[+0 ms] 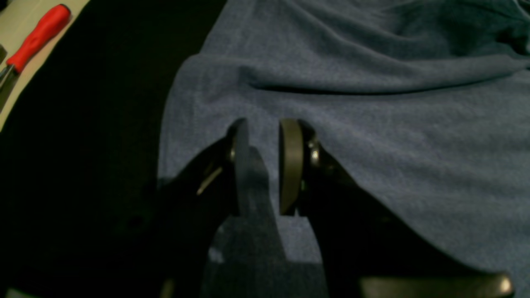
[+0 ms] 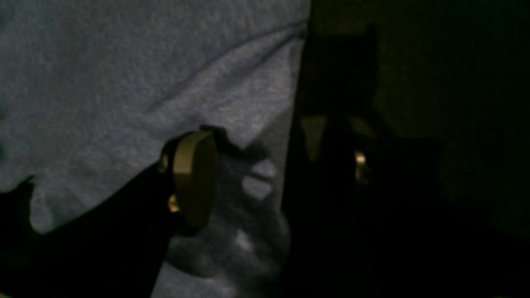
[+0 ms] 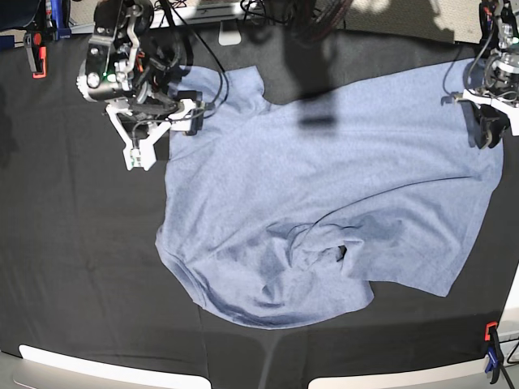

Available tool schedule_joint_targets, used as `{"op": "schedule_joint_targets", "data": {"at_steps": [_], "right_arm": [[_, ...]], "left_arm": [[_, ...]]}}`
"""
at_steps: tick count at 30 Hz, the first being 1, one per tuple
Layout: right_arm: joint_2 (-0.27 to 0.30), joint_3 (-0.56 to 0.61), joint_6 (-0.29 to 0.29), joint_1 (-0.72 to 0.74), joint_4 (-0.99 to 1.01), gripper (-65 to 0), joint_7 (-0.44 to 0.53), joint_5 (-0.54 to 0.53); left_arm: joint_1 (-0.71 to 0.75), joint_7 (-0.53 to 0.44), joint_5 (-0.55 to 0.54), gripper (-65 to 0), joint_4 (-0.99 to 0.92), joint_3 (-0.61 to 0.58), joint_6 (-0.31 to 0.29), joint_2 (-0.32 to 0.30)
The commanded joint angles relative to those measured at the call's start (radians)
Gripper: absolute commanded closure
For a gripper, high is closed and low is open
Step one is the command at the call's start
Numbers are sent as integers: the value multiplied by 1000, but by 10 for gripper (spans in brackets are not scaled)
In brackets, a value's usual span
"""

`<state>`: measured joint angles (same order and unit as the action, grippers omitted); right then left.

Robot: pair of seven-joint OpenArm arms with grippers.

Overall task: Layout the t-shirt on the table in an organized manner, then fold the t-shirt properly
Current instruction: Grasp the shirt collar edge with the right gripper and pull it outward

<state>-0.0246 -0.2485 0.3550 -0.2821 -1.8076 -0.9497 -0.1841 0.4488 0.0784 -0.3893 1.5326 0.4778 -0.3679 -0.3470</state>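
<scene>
The light blue-grey t-shirt (image 3: pixel 324 178) lies spread on the black-clothed table (image 3: pixel 81 243), with a bunched wrinkle near its lower middle. My right gripper (image 3: pixel 166 134) hangs over the shirt's upper-left corner. In the right wrist view this gripper (image 2: pixel 261 174) is wide open, one tan pad (image 2: pixel 194 178) over the cloth and the other finger over the black table beside the shirt's edge (image 2: pixel 296 82). My left gripper (image 3: pixel 488 134) is at the shirt's far right edge. In the left wrist view this gripper (image 1: pixel 265 165) stands over flat shirt fabric (image 1: pixel 372 136), pads a narrow gap apart, nothing seen pinched.
A red-handled screwdriver (image 1: pixel 39 35) lies on a pale surface beyond the table's edge. An orange clamp (image 3: pixel 35 53) sits at the back left and an orange and blue clamp (image 3: pixel 492 348) at the front right. White boards (image 3: pixel 81 369) line the front edge.
</scene>
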Motion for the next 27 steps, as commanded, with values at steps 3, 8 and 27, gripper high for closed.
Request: {"op": "schedule_joint_targets", "data": {"at_steps": [3, 8, 27], "right_arm": [[2, 1, 3, 5, -8, -297, 0, -7], [2, 2, 4, 5, -8, -145, 8, -11], [2, -18, 3, -250, -207, 0, 14, 108]], "left_arm": [[0, -27, -13, -117, 19, 8, -3, -16], [0, -27, -13, -117, 19, 8, -3, -16], [0, -27, -13, -117, 19, 8, -3, -16]]}}
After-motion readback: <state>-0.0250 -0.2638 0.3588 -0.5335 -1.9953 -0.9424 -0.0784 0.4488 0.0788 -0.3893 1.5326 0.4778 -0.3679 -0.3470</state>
